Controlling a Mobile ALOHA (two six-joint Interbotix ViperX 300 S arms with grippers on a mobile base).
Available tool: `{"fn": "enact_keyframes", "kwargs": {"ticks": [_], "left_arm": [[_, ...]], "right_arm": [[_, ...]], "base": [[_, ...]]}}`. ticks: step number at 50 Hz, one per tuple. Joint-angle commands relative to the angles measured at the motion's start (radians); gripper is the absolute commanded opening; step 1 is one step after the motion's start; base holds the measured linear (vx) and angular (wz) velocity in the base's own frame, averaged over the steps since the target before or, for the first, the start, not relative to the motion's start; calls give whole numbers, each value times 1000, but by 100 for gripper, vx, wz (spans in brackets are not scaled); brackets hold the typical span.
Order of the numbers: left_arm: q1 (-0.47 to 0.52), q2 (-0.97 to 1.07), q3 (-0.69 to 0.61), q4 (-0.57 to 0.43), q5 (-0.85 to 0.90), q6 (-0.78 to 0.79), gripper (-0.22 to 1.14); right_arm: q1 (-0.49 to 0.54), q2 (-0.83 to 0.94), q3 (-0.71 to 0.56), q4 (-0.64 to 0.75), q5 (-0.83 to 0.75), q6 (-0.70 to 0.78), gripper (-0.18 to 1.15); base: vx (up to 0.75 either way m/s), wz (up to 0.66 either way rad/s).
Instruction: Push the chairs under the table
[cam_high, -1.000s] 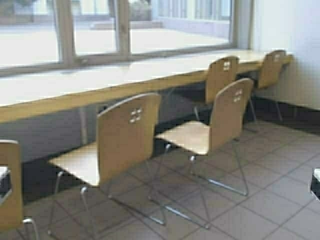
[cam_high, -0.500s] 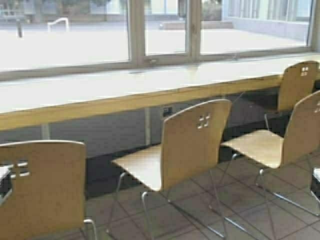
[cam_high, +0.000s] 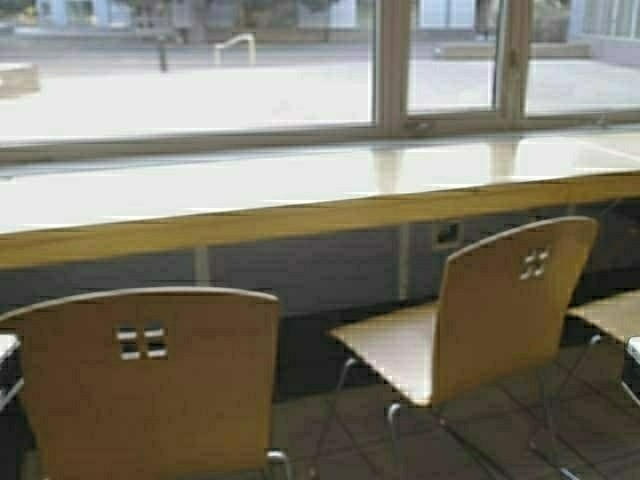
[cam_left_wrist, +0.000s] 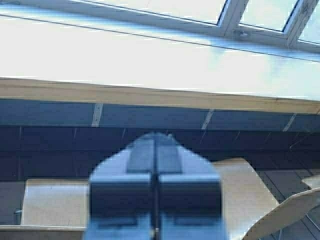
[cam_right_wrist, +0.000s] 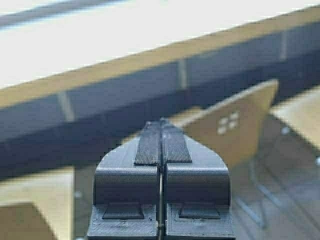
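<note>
The table (cam_high: 300, 225), a long light-wood counter with a thick yellowish edge, runs under the windows. Two tan plywood chairs stand pulled out in front of it: one close at the lower left (cam_high: 170, 390), back towards me, and one to the right (cam_high: 510, 300), angled. A third chair's seat (cam_high: 615, 315) shows at the right edge. My left gripper (cam_left_wrist: 156, 135) is shut and empty, pointing at the table edge (cam_left_wrist: 150, 95) above a chair seat (cam_left_wrist: 55, 200). My right gripper (cam_right_wrist: 161, 122) is shut and empty, with a chair back (cam_right_wrist: 235, 125) beyond it.
Big windows (cam_high: 400, 60) sit behind the counter, over a dark wall panel with a socket (cam_high: 447, 235). Thin chrome legs (cam_high: 345, 400) stand on the grey tiled floor. Open floor lies between the two near chairs.
The robot has moved to the left along the counter: the whole scene has shifted right in the high view. The far chairs have left the view and the left chair has come in.
</note>
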Motion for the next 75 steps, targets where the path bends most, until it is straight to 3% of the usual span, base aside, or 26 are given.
{"fn": "enact_keyframes", "kwargs": {"ticks": [1, 19, 26, 34, 39, 46, 61, 67, 71, 75], "left_arm": [[-75, 32, -18, 3, -6, -2, 4], [-272, 244, -117, -26, -46, -114, 4], [-362, 428, -189, -46, -118, -201, 4], [-460, 706, -284, -121, -172, -334, 4], [-518, 861, -325, -160, -253, -442, 4], [-541, 996, -337, -233, -360, -577, 4], [-584, 1186, -362, -405, -394, -798, 5], [-607, 1236, -403, -434, -397, -844, 13], [-623, 1252, -423, -439, -397, -876, 30], [-629, 1267, -439, -439, -397, -902, 50]], "right_arm": [[18, 5, -25, 3, -5, 2, 5], [84, -35, -20, 184, 112, 60, 5], [84, -28, -26, 285, 109, 64, 6], [95, 35, -17, 502, 109, 66, 6], [114, 120, -25, 618, 106, 64, 6], [169, 299, -107, 680, 94, 63, 7], [324, 871, -362, 782, 38, 64, 7], [347, 1014, -383, 848, 15, 64, 12], [356, 1066, -383, 905, 12, 61, 21], [357, 1095, -390, 937, 37, 60, 40]], "base": [[12, 37], [14, 46], [14, 38], [13, 29], [10, 15], [8, 5], [6, -4], [4, -11], [3, -10], [3, -7]]}}
